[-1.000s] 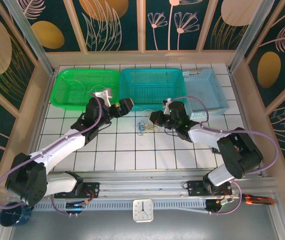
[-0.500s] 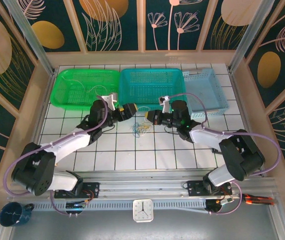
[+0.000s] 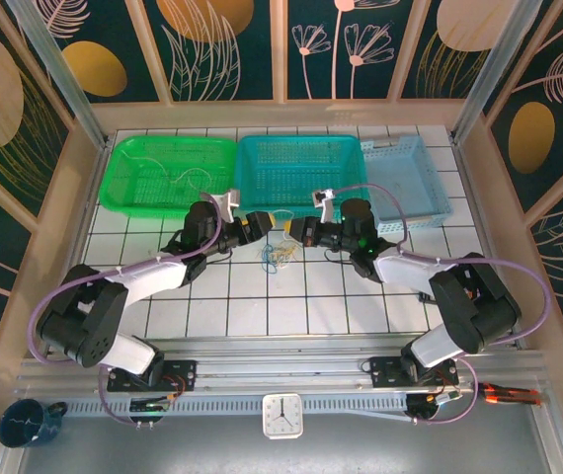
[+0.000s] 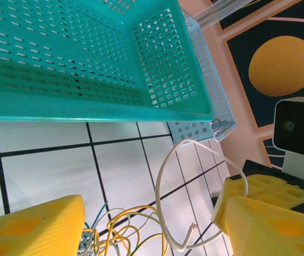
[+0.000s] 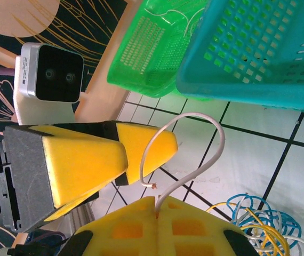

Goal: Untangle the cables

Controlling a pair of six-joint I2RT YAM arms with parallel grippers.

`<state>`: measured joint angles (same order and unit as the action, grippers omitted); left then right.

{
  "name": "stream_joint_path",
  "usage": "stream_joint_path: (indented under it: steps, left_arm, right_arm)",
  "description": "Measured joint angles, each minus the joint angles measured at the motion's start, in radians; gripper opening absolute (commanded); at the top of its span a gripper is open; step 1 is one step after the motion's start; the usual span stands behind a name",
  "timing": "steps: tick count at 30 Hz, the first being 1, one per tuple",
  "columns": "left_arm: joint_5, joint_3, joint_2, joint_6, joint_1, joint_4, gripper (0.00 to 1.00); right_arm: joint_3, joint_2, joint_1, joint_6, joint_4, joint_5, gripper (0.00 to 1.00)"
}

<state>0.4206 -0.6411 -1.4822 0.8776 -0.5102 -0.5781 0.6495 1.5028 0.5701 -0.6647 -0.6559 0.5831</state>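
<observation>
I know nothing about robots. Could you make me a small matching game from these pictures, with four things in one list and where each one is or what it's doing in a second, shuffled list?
Things:
1. green basket
2. teal basket
3. right gripper
4. cable tangle

Place or state:
a. shut on a white cable
b. on the tiles, in front of the baskets
c. left end of the basket row in the top view
d. middle of the basket row

Pairs: 1-c, 2-d, 3-a, 4-b
</observation>
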Motion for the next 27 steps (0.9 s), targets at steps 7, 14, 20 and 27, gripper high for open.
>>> stream_joint_path:
  steps: [7, 14, 20, 27]
  left_arm:
    - [0.004, 0.000, -0.018, 0.020, 0.000, -0.034, 0.45]
    - [0.018, 0.000, -0.041, 0.024, 0.000, -0.061, 0.17]
    - [0.027, -0.019, -0.044, 0.034, -0.009, -0.069, 0.00]
    - [0.051, -0.085, -0.020, 0.048, -0.034, -0.069, 0.00]
  right_arm:
    - [-0.011, 0.001, 0.000, -0.018, -0.026, 0.023, 0.00]
    - [-0.020, 0.005, 0.000, -0.030, -0.063, 0.038, 0.00]
    - [-0.028, 0.014, 0.000, -0.036, -0.071, 0.035, 0.28]
    - [-0.028, 0.050, 0.011, -0.021, -0.074, -0.052, 0.38]
